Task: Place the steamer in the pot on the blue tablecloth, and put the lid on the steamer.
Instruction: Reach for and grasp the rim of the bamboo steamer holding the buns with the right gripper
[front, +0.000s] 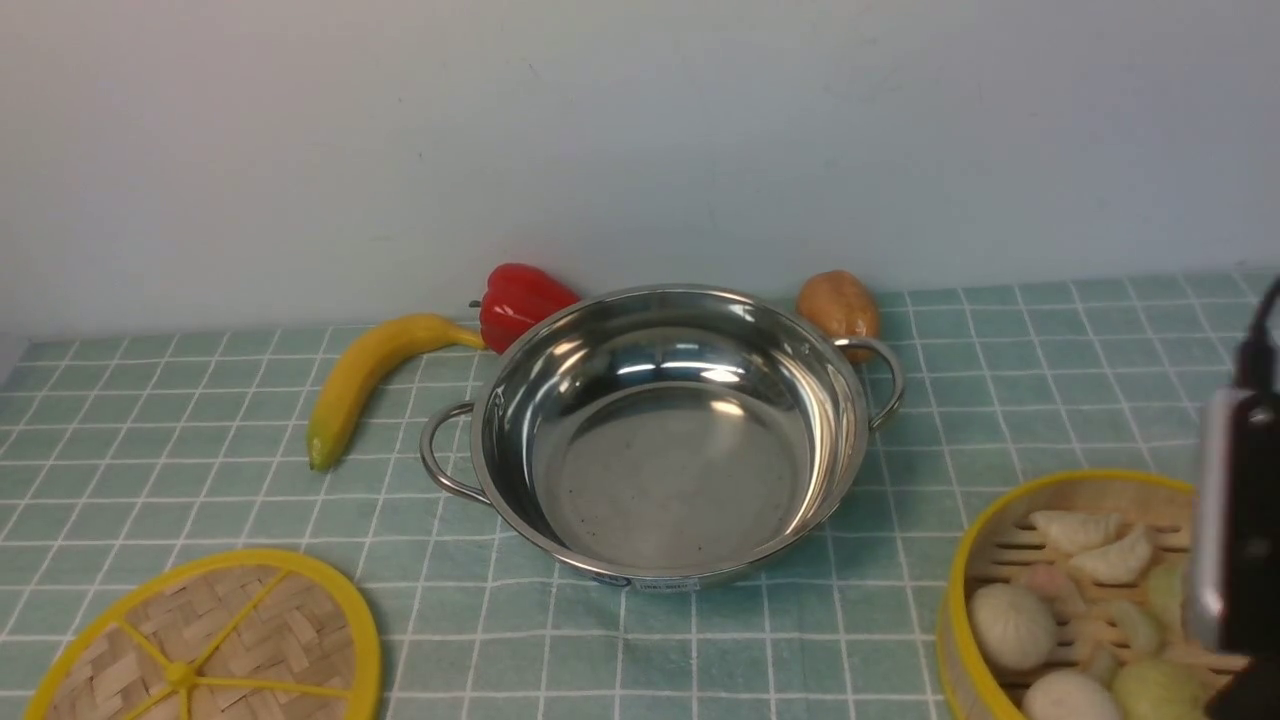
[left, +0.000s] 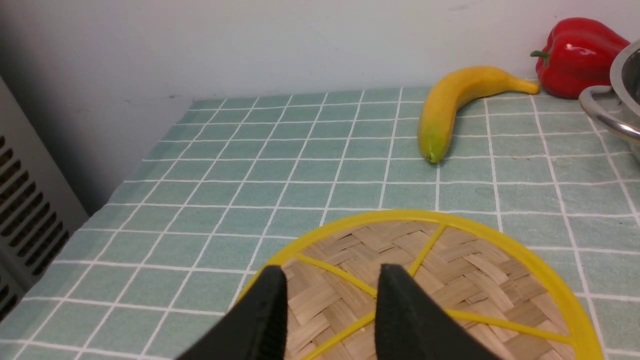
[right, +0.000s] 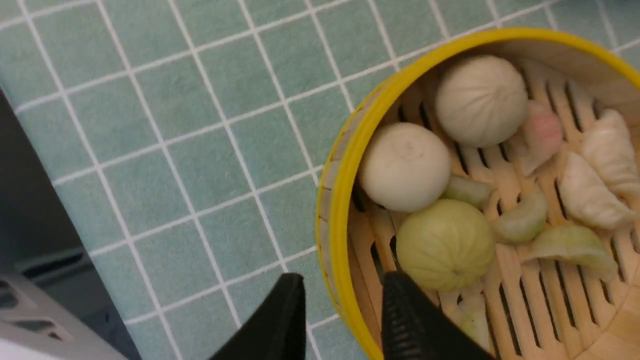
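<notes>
The shiny pot (front: 668, 470) stands empty in the middle of the blue tablecloth (front: 1040, 370). The flat woven lid (front: 215, 650) lies at the near left. In the left wrist view my left gripper (left: 330, 295) hovers open over the lid (left: 475, 280), with a yellow spoke running between its fingers. The steamer (front: 1070, 600), holding white and green buns and dumplings, sits at the near right, partly behind my right arm (front: 1240, 520). My right gripper (right: 342, 300) is open and hovers well above the steamer's yellow rim (right: 345, 165), by a green bun (right: 445, 245).
A banana (front: 365, 375), a red pepper (front: 520, 300) and a potato (front: 840, 305) lie behind the pot, close to the wall. The pot's loop handles (front: 440, 455) stick out left and right. The table's near edge shows beside the steamer in the right wrist view.
</notes>
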